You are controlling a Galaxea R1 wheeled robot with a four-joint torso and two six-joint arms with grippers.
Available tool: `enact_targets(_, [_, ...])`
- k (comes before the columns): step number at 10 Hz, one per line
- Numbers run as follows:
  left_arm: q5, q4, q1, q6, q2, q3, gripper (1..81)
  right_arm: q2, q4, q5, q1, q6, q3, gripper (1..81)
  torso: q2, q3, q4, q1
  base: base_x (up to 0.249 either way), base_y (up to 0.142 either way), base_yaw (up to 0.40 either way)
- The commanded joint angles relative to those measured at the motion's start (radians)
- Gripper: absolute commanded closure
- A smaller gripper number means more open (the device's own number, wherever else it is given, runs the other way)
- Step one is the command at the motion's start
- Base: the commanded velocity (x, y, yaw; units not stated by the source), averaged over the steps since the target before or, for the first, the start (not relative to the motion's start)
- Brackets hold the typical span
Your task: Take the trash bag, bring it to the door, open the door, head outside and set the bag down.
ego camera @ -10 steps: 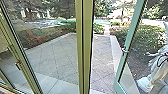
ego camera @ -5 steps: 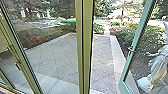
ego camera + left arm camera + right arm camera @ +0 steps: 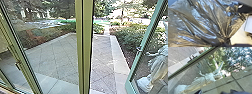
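A trash bag (image 3: 205,23) bunches in the left end effector's (image 3: 225,43) closed grip; the right end effector (image 3: 216,91), spread and empty, faces a glass door (image 3: 150,32).

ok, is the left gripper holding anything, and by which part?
Looks like the trash bag, by its gathered neck.

Gap between post (image 3: 85,47) and open door (image 3: 137,63)
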Motion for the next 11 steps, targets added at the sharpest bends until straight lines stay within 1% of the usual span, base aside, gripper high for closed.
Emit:
enact_targets(1, [0.069,0.003,-0.007,0.008,0.016,0.015,81.1,0.021,0.128,-0.227,0.131,0.007,-0.053,1.0,0.0,0.0,0.0,0.0,0.0,0.0,0.0])
enact_targets(2, [0.069,0.003,-0.007,0.008,0.014,0.015,81.1,0.047,0.232,-0.262,0.126,-0.002,-0.071,1.0,0.0,0.0,0.0,0.0,0.0,0.0,0.0])
enact_targets(3, [0.067,0.001,-0.007,0.008,0.013,0.015,81.1,0.098,0.359,-0.329,0.123,-0.004,-0.119,1.0,0.0,0.0,0.0,0.0,0.0,0.0,0.0])
enact_targets(4, [0.066,0.003,-0.005,0.009,0.014,0.015,81.1,0.135,0.461,-0.39,0.119,-0.028,-0.15,1.0,0.0,0.0,0.0,0.0,0.0,0.0,0.0])
enact_targets(5, [0.066,0.003,-0.005,0.009,0.014,0.015,81.1,0.153,0.601,-0.442,0.112,-0.085,-0.16,1.0,0.0,0.0,-0.001,0.0,0.0,0.0,0.0])
enact_targets(6, [0.064,0.004,-0.005,0.009,0.013,0.015,81.1,0.16,0.699,-0.477,0.112,-0.114,-0.159,1.0,0.0,0.0,-0.001,0.0,0.0,0.0,0.0])
enact_targets(7, [0.066,0.006,-0.005,0.008,0.011,0.015,81.1,0.161,0.818,-0.549,0.109,-0.134,-0.153,1.0,0.0,0.0,-0.001,0.0,0.0,0.0,0.0])
enact_targets(8, [0.064,0.009,-0.005,0.009,0.01,0.015,81.1,0.157,0.938,-0.607,0.099,-0.19,-0.139,1.0,0.0,0.0,-0.001,0.0,0.0,0.0,0.0])
enact_targets(9, [0.063,0.01,-0.005,0.009,0.011,0.015,81.1,0.15,1.04,-0.626,0.05,-0.276,-0.127,1.0,0.0,0.0,-0.001,0.0,0.0,0.0,0.0])
enact_targets(10, [0.063,0.01,-0.005,0.009,0.01,0.015,81.1,0.149,1.112,-0.627,-0.01,-0.351,-0.117,1.0,0.0,0.0,-0.001,0.0,0.0,0.0,0.0])
enact_targets(11, [0.063,0.01,-0.005,0.009,0.01,0.015,81.1,0.146,1.171,-0.629,-0.085,-0.387,-0.111,1.0,0.0,0.0,-0.001,0.0,0.0,0.0,0.0])
